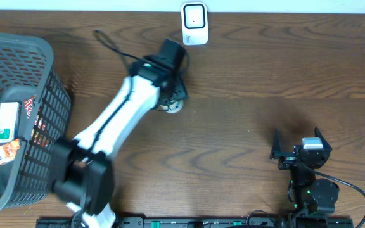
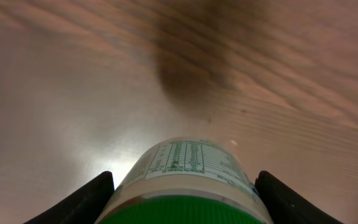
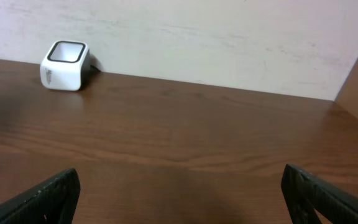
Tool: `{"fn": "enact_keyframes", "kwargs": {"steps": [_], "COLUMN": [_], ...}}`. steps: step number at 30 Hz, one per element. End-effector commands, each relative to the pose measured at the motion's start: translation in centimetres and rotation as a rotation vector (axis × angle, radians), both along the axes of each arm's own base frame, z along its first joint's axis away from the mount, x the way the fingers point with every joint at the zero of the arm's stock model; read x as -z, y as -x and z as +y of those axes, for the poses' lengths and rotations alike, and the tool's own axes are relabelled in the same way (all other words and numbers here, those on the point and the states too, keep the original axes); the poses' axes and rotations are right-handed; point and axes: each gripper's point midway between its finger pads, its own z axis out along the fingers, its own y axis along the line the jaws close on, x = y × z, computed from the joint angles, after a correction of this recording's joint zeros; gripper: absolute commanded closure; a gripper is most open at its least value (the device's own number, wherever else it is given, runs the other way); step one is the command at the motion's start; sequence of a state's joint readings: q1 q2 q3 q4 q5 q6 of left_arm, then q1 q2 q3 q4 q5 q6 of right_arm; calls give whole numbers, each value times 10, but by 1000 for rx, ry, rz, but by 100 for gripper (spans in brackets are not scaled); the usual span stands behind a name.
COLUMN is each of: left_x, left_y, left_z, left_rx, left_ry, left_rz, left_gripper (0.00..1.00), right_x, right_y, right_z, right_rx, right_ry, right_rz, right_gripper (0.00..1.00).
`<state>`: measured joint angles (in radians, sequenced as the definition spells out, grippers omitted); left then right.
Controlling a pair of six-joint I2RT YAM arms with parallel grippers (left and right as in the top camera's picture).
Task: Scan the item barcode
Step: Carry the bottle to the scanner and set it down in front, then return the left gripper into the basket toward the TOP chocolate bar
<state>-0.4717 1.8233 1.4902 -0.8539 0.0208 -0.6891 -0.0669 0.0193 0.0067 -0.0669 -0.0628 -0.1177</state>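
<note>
A white jar with a green cap [image 2: 185, 214] and a printed nutrition label [image 2: 188, 158] sits between the black fingers [image 2: 95, 196] of my left gripper [image 2: 185, 182], which is shut on it. From above, the left gripper [image 1: 172, 95] hangs over the table's back middle, and only a bit of the jar [image 1: 173, 107] shows under it. The white barcode scanner [image 1: 194, 24] stands at the back edge, a little beyond and to the right of the jar. It also shows in the right wrist view, scanner [image 3: 65, 65]. My right gripper [image 1: 300, 149] rests open and empty at the front right.
A dark mesh basket [image 1: 40, 76] holding several packaged items stands at the left edge. A black cable [image 1: 109, 44] runs along the left arm. A pale wall [image 3: 229, 37] rises behind the scanner.
</note>
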Motion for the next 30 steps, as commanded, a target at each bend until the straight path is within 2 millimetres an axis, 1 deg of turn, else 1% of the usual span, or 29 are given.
{"fn": "enact_keyframes", "kwargs": {"steps": [1,4,7,9,10,12,13,15,16,18,19,20,22,24,25,26,27,28,29,30], "left_x": [28,50,66,71,71,70,67,56,43,11,-16,-45,-115,-188,-232,-265,-311,-333,-352,-363], "left_y": [-11,-16,-16,-14,-13,-13,-13,-14,-16,-20,-24,-28,-35,-38,-36,-32,-21,-11,1,12], "left_z": [-9,-23,-33,-38,-38,-40,-42,-46,-47,-46,-44,-41,-27,-1,22,45,86,111,142,167], "left_rx": [61,83,122,149,160,189,216,284,309,340,354,364,360,308,243,168,35,-44,-136,-214], "left_ry": [-87,-90,-101,-117,-130,-157,-162,-169,-170,-166,-162,-161,-168,-205,-242,-273,-320,-345,-376,-396], "left_rz": [-17,-14,-4,-3,-9,-25,-33,-60,-77,-124,-167,-222,-366,-532,-637,-716,-822,-871,-910,-928], "left_gripper": [41,41,40,28,23,10,6,5,5,5,5,5,4,4,4,4,4,4,4,4], "right_x": [1,1,1,1,1,1,1,1,1,1,1,1,1,1,1,1,1,1,1,1], "right_y": [0,0,0,0,0,0,0,0,0,0,0,0,0,0,0,0,0,0,0,0], "right_z": [2,2,2,2,2,2,2,2,2,2,2,2,2,2,2,2,2,2,2,2], "right_rx": [-8,-8,-8,-8,-8,-8,-8,-8,-8,-8,-8,-8,-8,-8,-8,-8,-8,-8,-8,-8], "right_ry": [11,11,11,11,11,11,11,11,11,11,11,11,11,11,11,11,11,11,11,11], "right_rz": [4,4,4,4,4,4,4,4,4,4,4,4,4,4,4,4,4,4,4,4], "right_gripper": [1,1,1,1,1,1,1,1,1,1,1,1,1,1,1,1,1,1,1,1]}}
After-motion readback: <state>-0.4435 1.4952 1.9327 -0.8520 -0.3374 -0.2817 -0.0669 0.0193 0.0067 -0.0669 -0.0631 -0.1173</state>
